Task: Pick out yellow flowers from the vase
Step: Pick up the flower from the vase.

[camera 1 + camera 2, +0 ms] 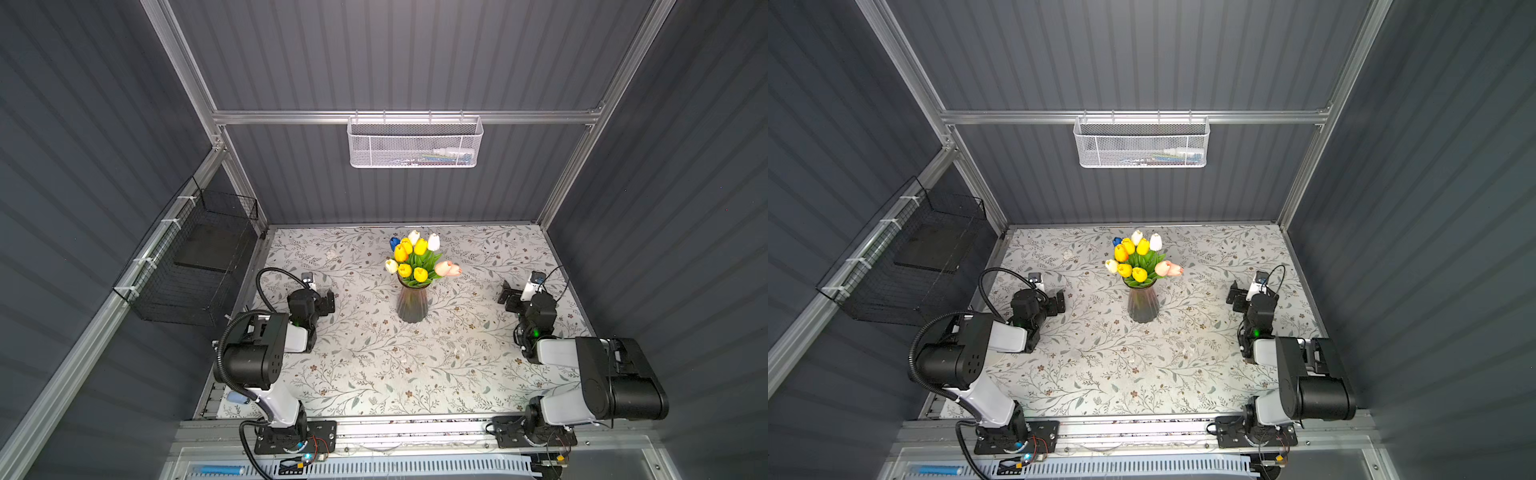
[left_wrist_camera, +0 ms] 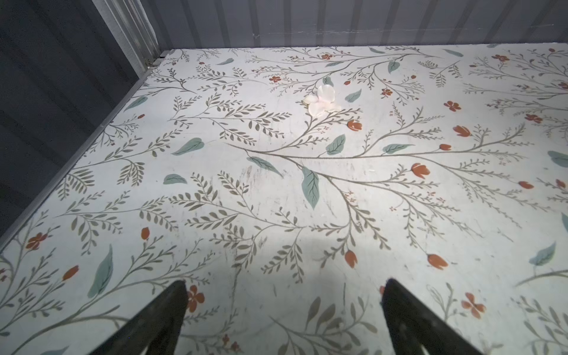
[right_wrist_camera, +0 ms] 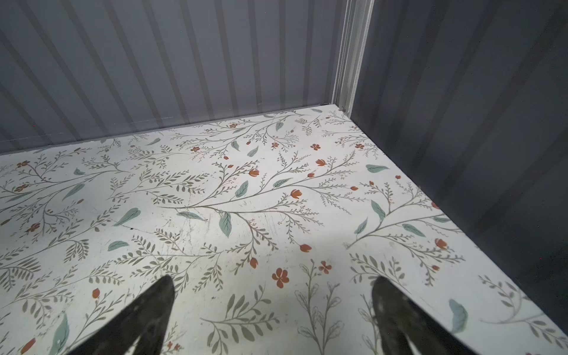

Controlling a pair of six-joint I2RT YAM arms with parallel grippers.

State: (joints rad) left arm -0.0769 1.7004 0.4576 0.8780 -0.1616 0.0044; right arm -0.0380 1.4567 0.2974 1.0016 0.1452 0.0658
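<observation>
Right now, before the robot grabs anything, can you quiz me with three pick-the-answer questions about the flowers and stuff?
1. Where is the vase? A upright in the middle of the table; B lying on its side; C lifted in the air.
2. How many yellow flowers are in it? A two; B five; C nine.
3. The left gripper and right gripper are: A both open and empty; B both shut on flowers; C both squeezing the vase.

Answers:
1 A: both top views show it standing near the table's middle.
2 B: five yellow heads can be counted above its neck.
3 A: each wrist view shows the jaws wide apart with only table between them.
</observation>
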